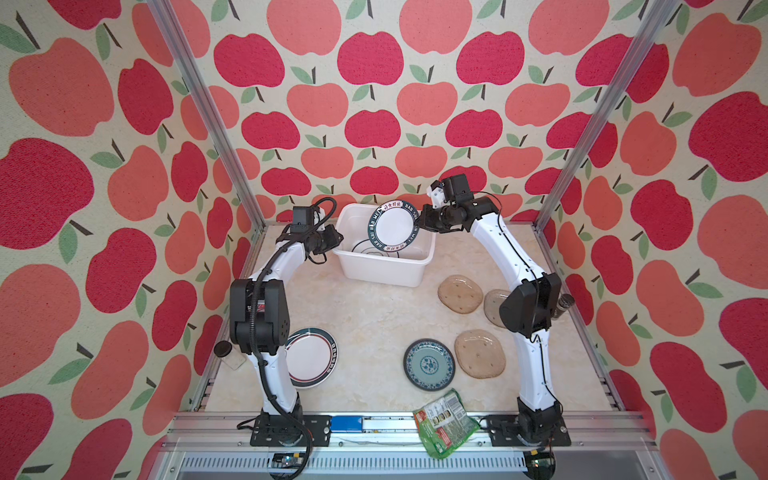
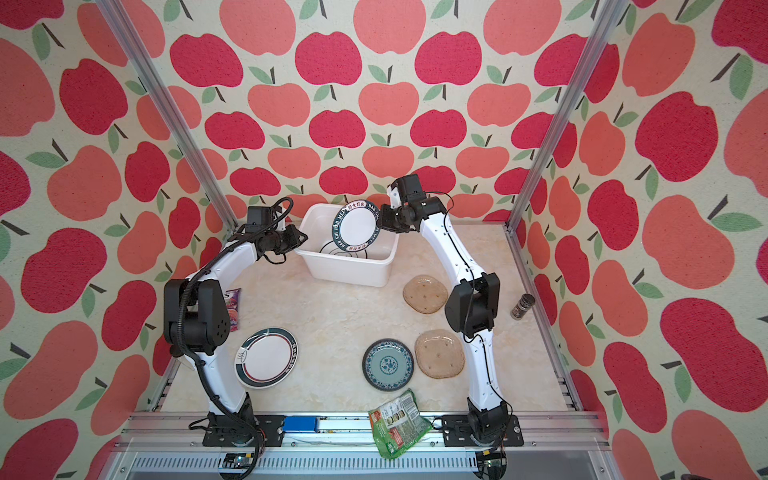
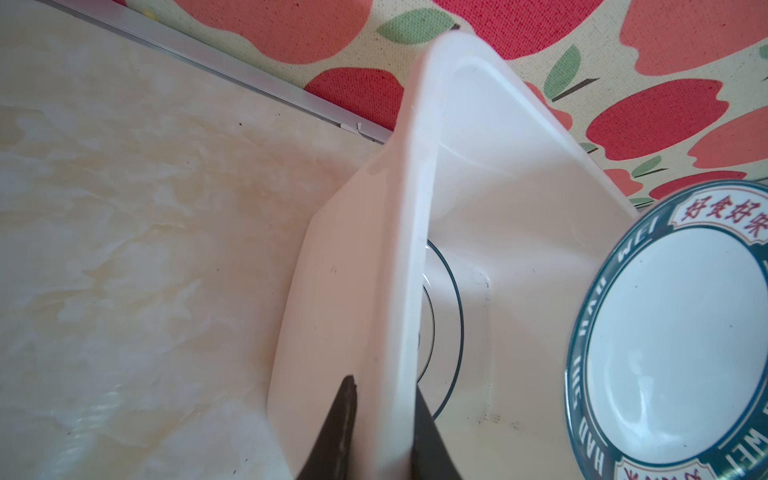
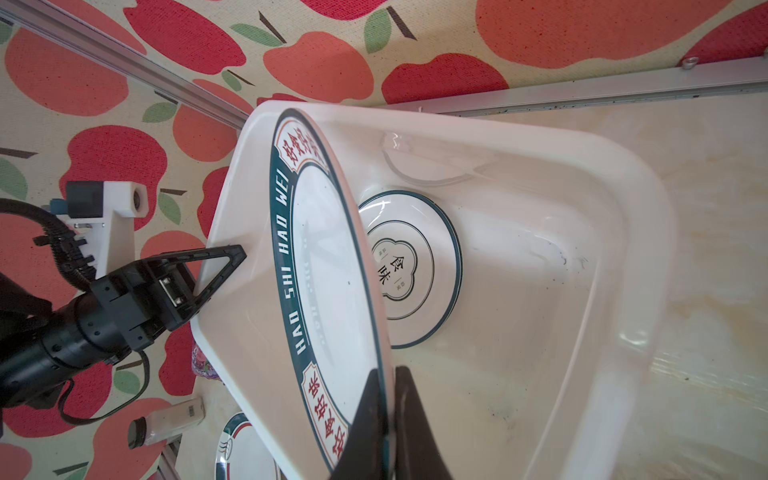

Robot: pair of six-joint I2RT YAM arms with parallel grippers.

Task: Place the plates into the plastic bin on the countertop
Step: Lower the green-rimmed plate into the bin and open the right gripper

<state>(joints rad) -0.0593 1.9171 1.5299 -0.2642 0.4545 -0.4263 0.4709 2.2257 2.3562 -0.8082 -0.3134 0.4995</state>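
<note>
The white plastic bin [image 1: 382, 272] [image 2: 349, 270] stands at the back of the countertop [image 1: 365, 324]. My left gripper [image 1: 338, 240] [image 3: 384, 384] is shut on its left rim [image 3: 419, 208], one finger outside the wall and one inside. Over the bin, my right gripper [image 1: 420, 222] [image 4: 389, 371] is shut on the edge of a white plate with a teal lettered rim [image 1: 392, 226] [image 4: 328, 257], held tilted. Another white plate [image 4: 415, 266] lies flat in the bin. On the countertop lie a white plate [image 1: 311, 357], a teal one [image 1: 429, 365] and amber glass plates [image 1: 461, 293] [image 1: 480, 353] [image 1: 492, 307].
A green snack packet [image 1: 444, 424] overhangs the front rail. A purple candy bag [image 2: 232, 307] lies behind my left arm. A dark shaker [image 2: 523, 306] stands by the right rail and a black-capped bottle [image 1: 226, 353] by the left. Aluminium posts stand at the back corners.
</note>
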